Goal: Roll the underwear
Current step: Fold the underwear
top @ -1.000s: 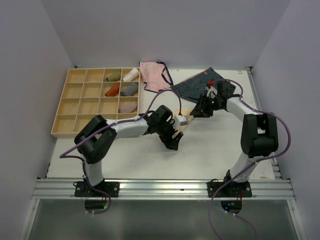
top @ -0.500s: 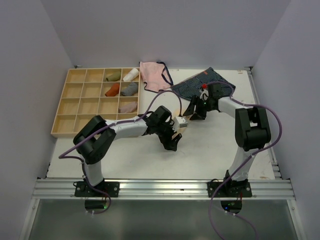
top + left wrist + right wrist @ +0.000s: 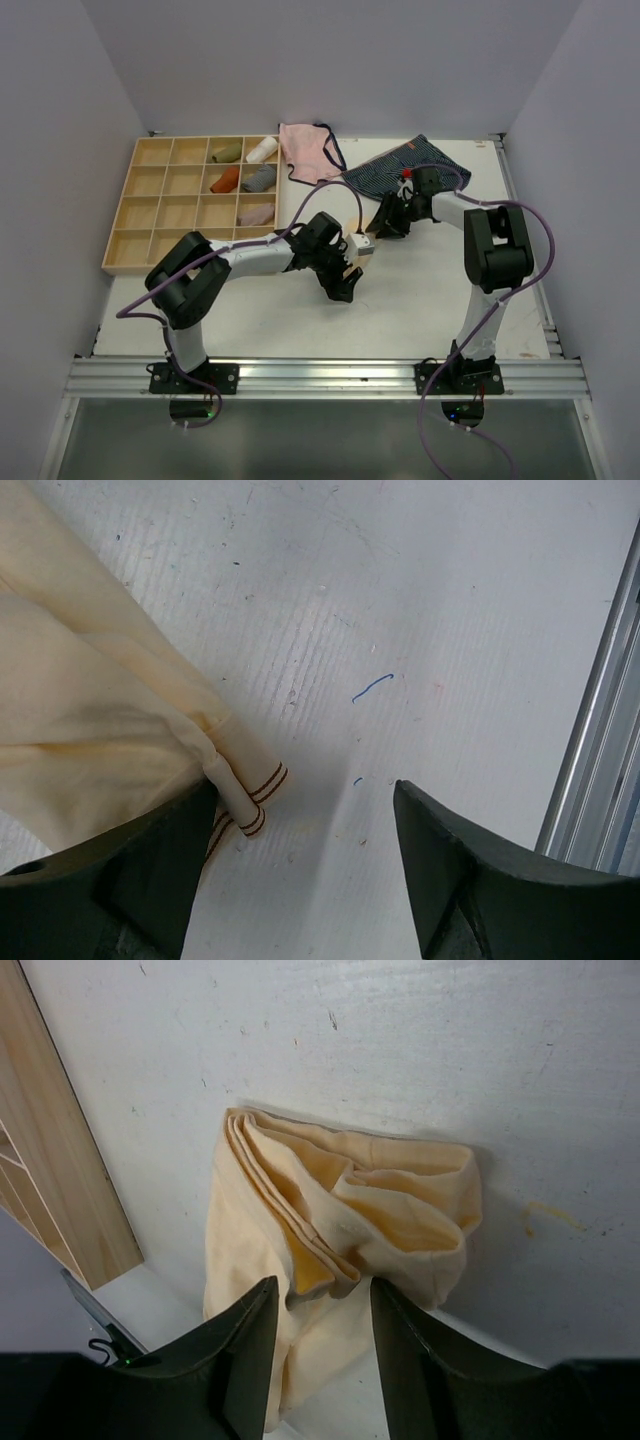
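The underwear [image 3: 361, 244] is a small pale peach-beige bundle in the middle of the table. In the right wrist view it [image 3: 340, 1210] lies loosely folded in layers. My right gripper [image 3: 322, 1285] is open, its fingertips straddling the near folded edge; from above it [image 3: 384, 226] sits just right of the cloth. In the left wrist view the cloth [image 3: 90, 740] fills the left side, with a rolled band edged in brown stripes by my left finger [image 3: 130, 880]. My left gripper [image 3: 302, 790] is open over bare table, just near of the cloth [image 3: 345, 282].
A wooden compartment tray [image 3: 160, 215] with several rolled garments stands at the back left; its edge shows in the right wrist view [image 3: 60, 1160]. A pink pair with dark trim [image 3: 308, 150] and a navy striped pair [image 3: 400, 165] lie at the back. A metal rail [image 3: 600, 760] runs along the near edge.
My right gripper has moved left, up to the underwear. My left gripper has barely moved.
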### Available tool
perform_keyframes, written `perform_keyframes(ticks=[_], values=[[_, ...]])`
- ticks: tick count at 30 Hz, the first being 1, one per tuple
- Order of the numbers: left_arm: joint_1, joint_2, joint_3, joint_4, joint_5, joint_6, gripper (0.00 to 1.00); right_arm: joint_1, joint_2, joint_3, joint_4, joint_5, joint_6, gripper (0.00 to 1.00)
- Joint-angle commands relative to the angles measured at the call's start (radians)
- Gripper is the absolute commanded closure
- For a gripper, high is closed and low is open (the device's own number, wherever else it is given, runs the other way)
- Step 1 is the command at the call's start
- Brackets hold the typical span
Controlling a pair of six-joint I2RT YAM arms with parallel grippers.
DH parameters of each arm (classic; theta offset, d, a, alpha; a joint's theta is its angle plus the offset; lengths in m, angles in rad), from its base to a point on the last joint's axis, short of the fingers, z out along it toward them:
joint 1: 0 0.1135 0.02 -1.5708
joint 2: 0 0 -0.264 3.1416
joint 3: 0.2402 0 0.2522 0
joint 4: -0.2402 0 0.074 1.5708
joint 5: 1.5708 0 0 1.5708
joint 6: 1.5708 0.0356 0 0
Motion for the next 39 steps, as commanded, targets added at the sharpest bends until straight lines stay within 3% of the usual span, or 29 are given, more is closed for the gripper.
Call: perform_keyframes(ticks=[1,13,16,17,23,39], values=[[0.014,0.039,-0.05,-0.117,-0.037,0.001,0.24,0.003,0.005,0.045,0.033,0.003,0.012,0.54],[0.02,0.05,-0.043,-0.123,-0.031,-0.001,0.24,0.003,0.011,0.073,0.03,0.002,0.006,0.62],[0.02,0.052,-0.043,-0.121,-0.028,-0.005,0.24,0.003,0.022,0.078,0.01,0.006,-0.008,0.69],[0.02,0.053,-0.042,-0.121,-0.028,-0.005,0.24,0.003,0.022,0.079,0.01,0.002,-0.011,0.77],[0.025,0.059,-0.045,-0.121,-0.034,-0.015,0.24,0.001,0.005,0.101,-0.033,-0.009,-0.039,1.0],[0.052,0.084,-0.045,-0.129,-0.022,-0.045,0.24,-0.055,-0.115,0.088,-0.156,-0.003,-0.125,1.0]])
